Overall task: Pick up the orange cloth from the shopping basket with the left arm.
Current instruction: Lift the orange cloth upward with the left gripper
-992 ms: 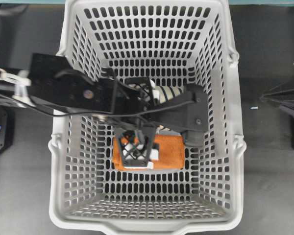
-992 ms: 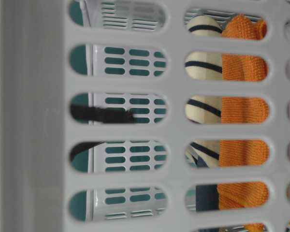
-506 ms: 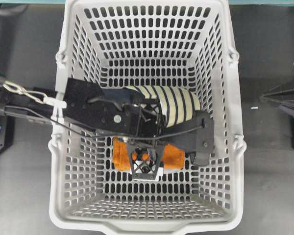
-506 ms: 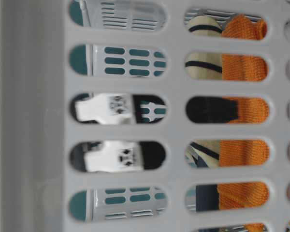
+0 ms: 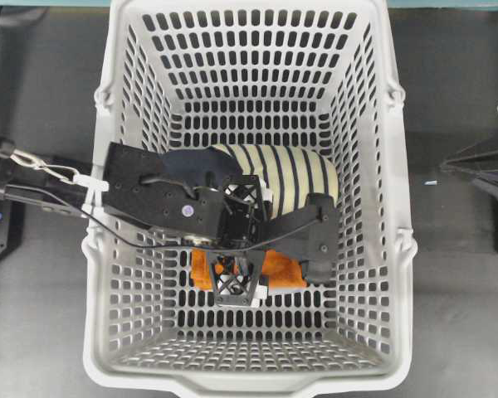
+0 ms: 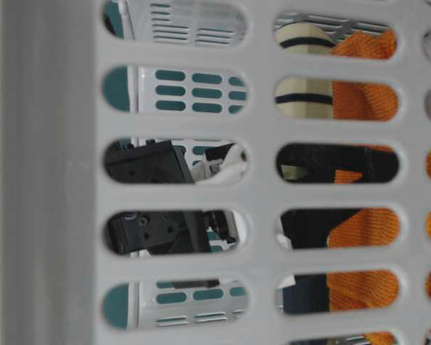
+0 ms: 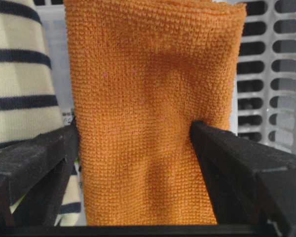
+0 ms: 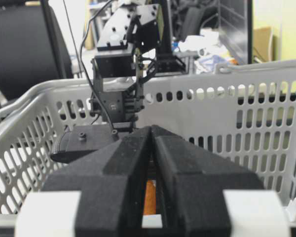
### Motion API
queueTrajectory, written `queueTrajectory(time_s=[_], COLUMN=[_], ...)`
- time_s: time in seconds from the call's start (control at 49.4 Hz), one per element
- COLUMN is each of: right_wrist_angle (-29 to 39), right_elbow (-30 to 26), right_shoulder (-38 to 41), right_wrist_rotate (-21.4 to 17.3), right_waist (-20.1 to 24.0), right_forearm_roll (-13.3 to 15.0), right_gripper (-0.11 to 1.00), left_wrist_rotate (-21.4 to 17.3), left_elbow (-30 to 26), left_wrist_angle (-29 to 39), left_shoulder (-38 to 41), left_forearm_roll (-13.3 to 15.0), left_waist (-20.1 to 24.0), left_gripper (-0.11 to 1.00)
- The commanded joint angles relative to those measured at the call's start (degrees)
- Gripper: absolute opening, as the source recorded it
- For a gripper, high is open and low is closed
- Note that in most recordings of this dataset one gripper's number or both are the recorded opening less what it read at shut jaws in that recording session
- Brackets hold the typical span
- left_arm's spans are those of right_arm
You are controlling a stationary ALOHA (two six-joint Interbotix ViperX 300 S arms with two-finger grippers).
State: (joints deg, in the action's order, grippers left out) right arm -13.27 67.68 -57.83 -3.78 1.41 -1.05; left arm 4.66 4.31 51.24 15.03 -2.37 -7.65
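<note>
The orange cloth point(image 5: 284, 267) lies folded on the floor of the grey shopping basket point(image 5: 396, 274), in front of a striped bundle. My left arm reaches in over the left rim, and its gripper point(image 5: 236, 286) points down over the cloth's left half, hiding much of it. In the left wrist view the orange cloth point(image 7: 153, 113) fills the gap of the left gripper point(image 7: 134, 127), which is open, with one black finger point(image 7: 39, 153) at each side edge of the cloth. Through the basket slots the orange cloth point(image 6: 363, 230) shows at table level. The right gripper point(image 8: 151, 129) is shut outside the basket.
A navy-and-cream striped fabric bundle point(image 5: 292, 178) lies just behind the cloth, touching its far edge; it shows as the striped fabric point(image 7: 19, 74) left of the cloth. The basket walls enclose the gripper on all sides. The right arm point(image 5: 477, 166) is held still above the dark table at the right.
The left arm has sunk deeper into the basket and its jaws have widened. The gripper has come down onto the cloth; its black fingers and white parts still show in the table-level view.
</note>
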Motion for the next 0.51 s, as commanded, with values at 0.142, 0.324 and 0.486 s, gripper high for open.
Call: queueTrajectory(time_s=[0.142, 0.324, 0.486], right_wrist_angle=[-0.3, -0.3, -0.3], right_elbow=[-0.5, -0.3, -0.4], right_shoulder=[0.5, 0.6, 0.6], right_wrist_rotate=[-0.1, -0.1, -0.1], right_waist=[0.1, 0.1, 0.1], right_forearm_roll=[-0.3, -0.3, -0.4], right_gripper=[0.0, 0.0, 0.0], left_wrist_rotate=[0.1, 0.1, -0.8], left_elbow=[1.2, 1.9, 1.7], left_wrist_angle=[-1.6, -1.6, -1.3], left_shoulder=[0.3, 0.1, 0.0], left_forearm_roll=[-0.2, -0.2, -0.2], left_waist=[-0.3, -0.4, -1.0], left_gripper=[0.88, 0.75, 0.32])
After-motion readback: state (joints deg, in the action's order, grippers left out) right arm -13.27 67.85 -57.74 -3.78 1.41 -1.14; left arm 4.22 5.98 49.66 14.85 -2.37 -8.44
